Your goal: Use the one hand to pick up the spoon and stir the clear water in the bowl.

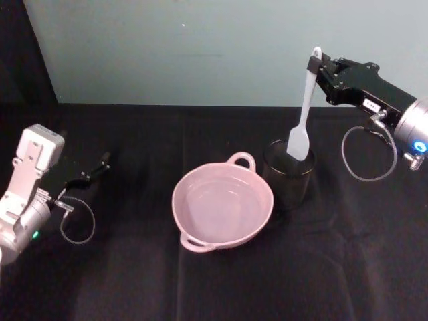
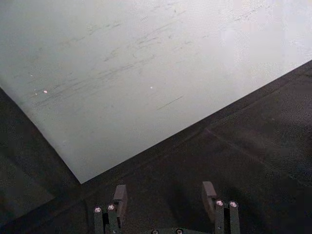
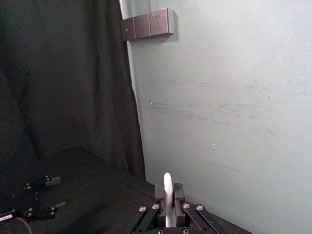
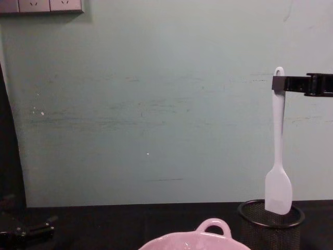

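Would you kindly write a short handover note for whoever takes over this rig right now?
The right claw is shut on the spoon near its handle tip, high above the black mesh cup.
The spoon hangs upright, with its paddle end at the cup's mouth.
The left claw is open and empty, parked on the robot's left.
The bowl sits just left of the cup and holds water.
Done: spoon grasped and nearly out of the cup.
Left: carry it over the bowl, lower the paddle, stir.

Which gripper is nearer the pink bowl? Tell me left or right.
Right. The right gripper holds the spoon up over the mesh cup just beside the bowl; the left gripper sits open, far off to the bowl's left.
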You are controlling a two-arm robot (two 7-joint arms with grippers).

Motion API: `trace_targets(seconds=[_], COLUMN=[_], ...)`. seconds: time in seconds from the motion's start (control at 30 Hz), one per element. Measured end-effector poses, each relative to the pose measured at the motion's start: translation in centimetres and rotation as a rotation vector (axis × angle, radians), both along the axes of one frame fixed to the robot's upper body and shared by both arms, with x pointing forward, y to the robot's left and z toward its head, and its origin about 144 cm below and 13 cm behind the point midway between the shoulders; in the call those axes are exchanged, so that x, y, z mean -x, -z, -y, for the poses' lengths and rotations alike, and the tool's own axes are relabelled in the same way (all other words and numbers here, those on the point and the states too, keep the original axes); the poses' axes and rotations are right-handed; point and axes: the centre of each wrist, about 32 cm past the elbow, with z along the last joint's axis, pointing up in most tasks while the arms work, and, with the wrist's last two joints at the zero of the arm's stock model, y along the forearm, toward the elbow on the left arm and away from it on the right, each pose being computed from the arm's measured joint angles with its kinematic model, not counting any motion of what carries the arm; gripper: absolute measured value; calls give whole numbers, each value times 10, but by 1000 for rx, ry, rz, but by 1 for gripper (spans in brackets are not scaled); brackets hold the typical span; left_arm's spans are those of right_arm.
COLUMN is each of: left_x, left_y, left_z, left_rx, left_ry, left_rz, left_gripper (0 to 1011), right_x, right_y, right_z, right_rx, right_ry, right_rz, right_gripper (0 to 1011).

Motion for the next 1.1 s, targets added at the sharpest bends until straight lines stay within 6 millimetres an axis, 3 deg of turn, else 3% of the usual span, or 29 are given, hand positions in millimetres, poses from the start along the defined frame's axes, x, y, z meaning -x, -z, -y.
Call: trace_targets(seconds=[0.33, 0.57, 0.73, 1.1], left_x=[0, 0, 0, 0], left_y=[0, 0, 0, 0], left_z=[0, 0, 0, 0], left_rx=[0, 0, 0, 0], left_ry=[0, 0, 0, 0], left_rz=[0, 0, 0, 0], left_gripper=[1011, 1011, 1011, 1011], right_x=[12, 17, 11, 6], right_y=[-14, -17, 9, 69], right_z=[-1, -26, -57, -87], right_rx=[-8, -25, -33, -27], right_ry=[-17, -131, -238, -311], right_rz=[77, 118, 90, 7], right_gripper=[110, 110, 110, 110])
